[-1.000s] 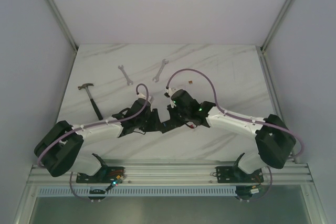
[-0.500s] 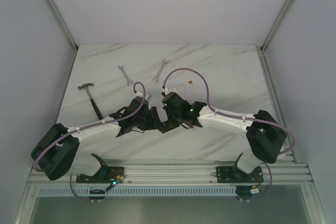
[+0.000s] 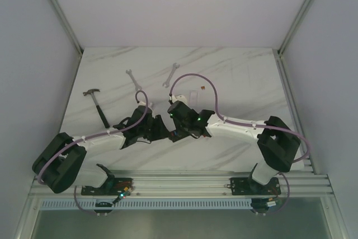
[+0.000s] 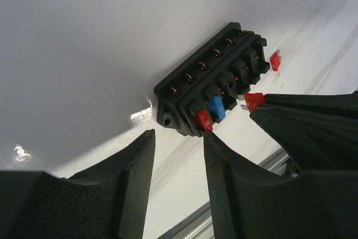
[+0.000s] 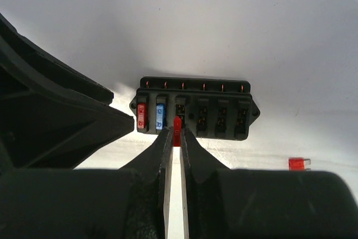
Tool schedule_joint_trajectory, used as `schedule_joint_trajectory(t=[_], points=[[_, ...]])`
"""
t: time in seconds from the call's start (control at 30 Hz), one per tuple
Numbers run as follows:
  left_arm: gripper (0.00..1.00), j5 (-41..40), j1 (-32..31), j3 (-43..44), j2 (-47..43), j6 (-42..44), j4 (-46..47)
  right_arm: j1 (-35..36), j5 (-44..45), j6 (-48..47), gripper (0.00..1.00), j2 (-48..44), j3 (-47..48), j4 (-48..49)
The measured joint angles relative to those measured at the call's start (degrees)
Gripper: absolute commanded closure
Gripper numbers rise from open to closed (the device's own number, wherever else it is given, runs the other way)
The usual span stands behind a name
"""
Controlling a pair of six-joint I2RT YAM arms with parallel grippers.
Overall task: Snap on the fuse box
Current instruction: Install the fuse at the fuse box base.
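- We see the right gripper (image 5: 177, 136) clenched on a small red fuse (image 5: 177, 124), its fingers pressed against the fuse's two sides.
- That fuse sits at the near face of the fuse box (image 5: 193, 107), in line with the third slot from the left in the right wrist view. We cannot tell whether it has entered the slot.
- The left gripper (image 4: 179, 138) is released, with nothing between its fingers. Its tips are just short of the box's end.
- The fuse box lies flat on the marble table (image 3: 240, 76) between the two grippers. A seated red fuse (image 5: 141, 116) and a blue fuse (image 5: 160, 116) fill its first two slots.
- A loose red fuse (image 5: 298, 164) lies on the table near the box's other end.
- Farther back lie two wrenches (image 3: 133, 79) and a hammer (image 3: 98, 104).
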Motion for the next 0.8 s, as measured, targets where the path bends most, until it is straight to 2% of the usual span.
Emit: schedule_joint_trajectory(t=[0.8], points=[[0.54,1.70,0.37,-0.70,0.70,-1.70,2.78,1.01,2.84,0.00,1.00,3.23,0.46,0.50]])
